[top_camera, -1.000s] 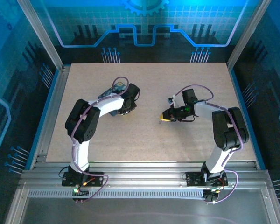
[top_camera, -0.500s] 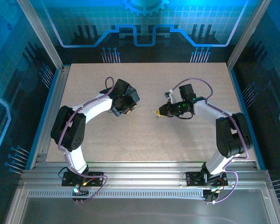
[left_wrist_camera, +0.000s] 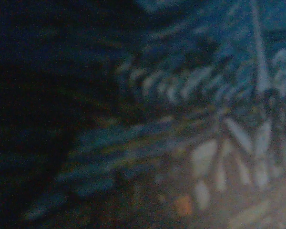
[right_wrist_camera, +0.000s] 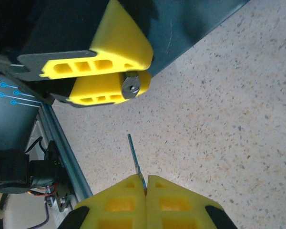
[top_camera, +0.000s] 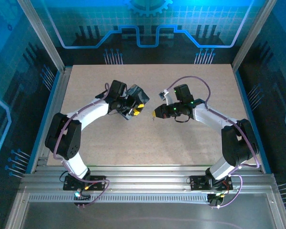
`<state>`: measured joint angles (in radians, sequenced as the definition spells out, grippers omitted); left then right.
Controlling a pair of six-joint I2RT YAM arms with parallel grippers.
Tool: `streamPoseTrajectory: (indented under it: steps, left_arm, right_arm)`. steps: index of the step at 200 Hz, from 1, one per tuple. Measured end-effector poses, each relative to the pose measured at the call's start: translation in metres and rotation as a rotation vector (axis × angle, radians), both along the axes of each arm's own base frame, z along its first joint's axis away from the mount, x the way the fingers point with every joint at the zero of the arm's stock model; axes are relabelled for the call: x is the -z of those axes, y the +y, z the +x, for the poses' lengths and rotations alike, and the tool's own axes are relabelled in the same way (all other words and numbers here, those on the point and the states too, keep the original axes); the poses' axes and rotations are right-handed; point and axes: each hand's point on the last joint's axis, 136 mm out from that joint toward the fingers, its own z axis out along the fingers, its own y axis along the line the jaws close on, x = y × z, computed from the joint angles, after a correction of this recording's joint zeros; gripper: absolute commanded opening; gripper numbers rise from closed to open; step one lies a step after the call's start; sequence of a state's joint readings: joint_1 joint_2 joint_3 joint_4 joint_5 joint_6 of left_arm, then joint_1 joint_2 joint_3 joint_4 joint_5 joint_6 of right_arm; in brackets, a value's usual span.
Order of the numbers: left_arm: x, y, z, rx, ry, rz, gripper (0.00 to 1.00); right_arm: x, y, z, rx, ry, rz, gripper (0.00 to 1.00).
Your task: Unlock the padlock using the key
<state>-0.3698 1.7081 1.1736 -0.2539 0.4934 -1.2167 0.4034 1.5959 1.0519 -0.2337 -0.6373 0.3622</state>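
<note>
The right gripper (right_wrist_camera: 146, 187) was seen clenched on a thin metal key (right_wrist_camera: 135, 160), which was pointed across the speckled table (right_wrist_camera: 229, 124) at the padlock (right_wrist_camera: 131, 85); the padlock, silvery round face outward, was pinched between the yellow fingertips of the left gripper (top_camera: 137, 108), left of the table's middle; the key tip was held just short of it; a blurred, dark blue swirl-patterned tin (left_wrist_camera: 205, 95) was seen close against the left wrist camera.

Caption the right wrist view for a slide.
Right gripper, shut on the key, aims its blade at a small silvery part between the yellow fingers of the left gripper.
</note>
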Motion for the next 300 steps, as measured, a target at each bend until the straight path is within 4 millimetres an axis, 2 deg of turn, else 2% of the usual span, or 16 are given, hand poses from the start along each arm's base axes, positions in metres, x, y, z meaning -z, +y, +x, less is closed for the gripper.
streamPoseTrajectory:
  steps: [34,72,117,238,300]
  left_arm:
    - [-0.010,-0.005,-0.006,0.017,-0.004,-0.059,0.22]
    - [-0.011,-0.007,-0.013,0.006,0.004,-0.115,0.22]
    - [-0.012,-0.008,-0.015,-0.006,0.008,-0.152,0.22]
    - [-0.011,-0.007,-0.013,-0.024,0.007,-0.170,0.22]
    - [-0.006,-0.003,-0.014,-0.056,0.029,-0.155,0.22]
  right_arm:
    - [-0.004,0.001,0.006,0.006,-0.034,0.007,0.00]
    - [-0.011,0.005,0.010,0.009,-0.053,0.023,0.00]
    - [-0.016,0.019,0.003,-0.028,-0.065,0.026,0.00]
    - [-0.013,0.025,0.010,-0.002,-0.048,0.034,0.00]
    - [-0.004,0.023,0.007,0.008,-0.030,0.037,0.00]
